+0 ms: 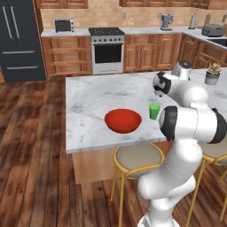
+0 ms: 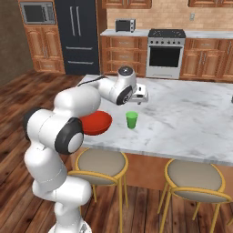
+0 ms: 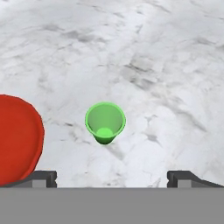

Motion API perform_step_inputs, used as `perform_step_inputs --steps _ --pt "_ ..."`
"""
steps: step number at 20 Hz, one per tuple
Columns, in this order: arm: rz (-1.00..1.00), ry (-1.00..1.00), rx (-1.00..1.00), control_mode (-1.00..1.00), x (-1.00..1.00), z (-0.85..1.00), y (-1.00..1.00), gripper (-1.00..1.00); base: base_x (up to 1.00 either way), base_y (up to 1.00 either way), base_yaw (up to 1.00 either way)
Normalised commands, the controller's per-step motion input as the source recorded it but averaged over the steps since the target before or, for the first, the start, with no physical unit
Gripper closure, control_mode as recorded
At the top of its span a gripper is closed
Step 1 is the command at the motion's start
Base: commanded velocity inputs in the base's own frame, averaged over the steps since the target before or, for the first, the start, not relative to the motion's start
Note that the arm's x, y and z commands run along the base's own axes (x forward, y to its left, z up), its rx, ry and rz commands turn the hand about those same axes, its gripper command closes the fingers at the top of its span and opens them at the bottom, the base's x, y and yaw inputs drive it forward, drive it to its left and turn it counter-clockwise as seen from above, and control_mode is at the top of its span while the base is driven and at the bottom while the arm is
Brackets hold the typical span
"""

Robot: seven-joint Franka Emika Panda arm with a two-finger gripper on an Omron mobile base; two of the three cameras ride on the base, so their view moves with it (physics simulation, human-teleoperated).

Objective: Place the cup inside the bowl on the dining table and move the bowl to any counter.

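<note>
The small green cup [image 1: 154, 111] [image 2: 131, 119] [image 3: 105, 122] stands upright on the marble dining table [image 1: 97, 97] [image 2: 191, 113] [image 3: 144, 52], near its front edge. The wide red bowl [image 1: 123, 120] [image 3: 17, 140] sits just left of it, apart from it; in the right base view the bowl [image 2: 98, 123] is partly behind my arm. My gripper [image 1: 158, 92] [image 2: 140, 99] [image 3: 112, 178] hovers above the cup, pointing down, open and empty. Its fingertips [image 3: 43, 178] stand wide on either side of the cup in the hand view.
Round stools [image 1: 133, 159] [image 2: 193, 179] stand against the table's near side. A potted plant [image 1: 213, 73] is on the table's far right. Wall counters [image 1: 66, 33] [image 2: 123, 32] with a stove [image 1: 107, 49], a toaster oven [image 1: 64, 25] and a fridge [image 2: 77, 34] line the back.
</note>
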Motion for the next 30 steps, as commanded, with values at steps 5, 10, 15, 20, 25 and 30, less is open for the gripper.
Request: perform_step_inputs --steps 5,10,15,20,25,30 --pt "0.0 0.0 0.0 -1.0 0.0 -0.19 0.0 -1.0 0.0 0.0 0.0" --pt "0.0 0.0 0.0 -1.0 0.0 -0.17 0.0 -1.0 0.0 0.0 0.0" --pt "0.0 0.0 0.0 -1.0 0.05 -0.16 0.0 -1.0 0.0 0.0 0.0" --pt "0.0 0.0 0.0 -1.0 0.14 -0.13 0.0 -1.0 0.0 0.0 0.0" --pt "0.0 0.0 0.0 -1.0 0.16 -0.07 0.0 -1.0 0.0 0.0 0.0" --pt "0.0 0.0 0.0 -1.0 0.1 -0.01 0.0 -1.0 0.0 0.0 0.0"
